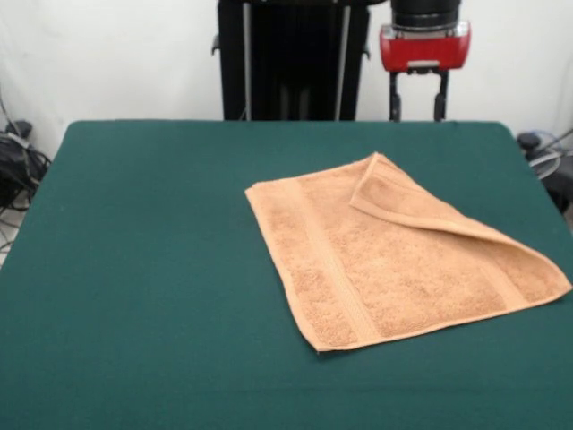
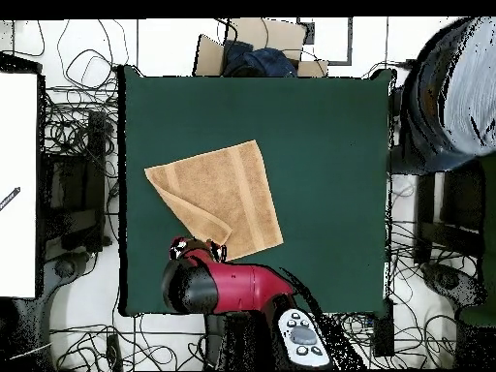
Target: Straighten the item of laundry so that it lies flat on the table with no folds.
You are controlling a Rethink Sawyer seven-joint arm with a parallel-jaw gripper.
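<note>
The light orange-tan towel [image 1: 394, 260] lies on the right half of the dark green table [image 1: 134, 269]. Its far right corner is folded over onto the towel as a long triangular flap [image 1: 430, 210]; the other corners lie flat. Border bands run near its left edge. The tag does not show. My gripper [image 1: 417, 106] hangs open and empty above the table, behind the towel's folded corner and not touching it. In the overhead view the towel [image 2: 218, 189] lies left of centre and the gripper [image 2: 199, 251] sits just below its folded corner [image 2: 199, 218].
The black pedestal [image 1: 291, 58] stands behind the table's far edge. Cables lie on the floor at both sides [image 1: 18, 166]. In the overhead view a cardboard box [image 2: 257, 48] sits past the table's top edge and the red arm [image 2: 232, 286] covers its bottom edge.
</note>
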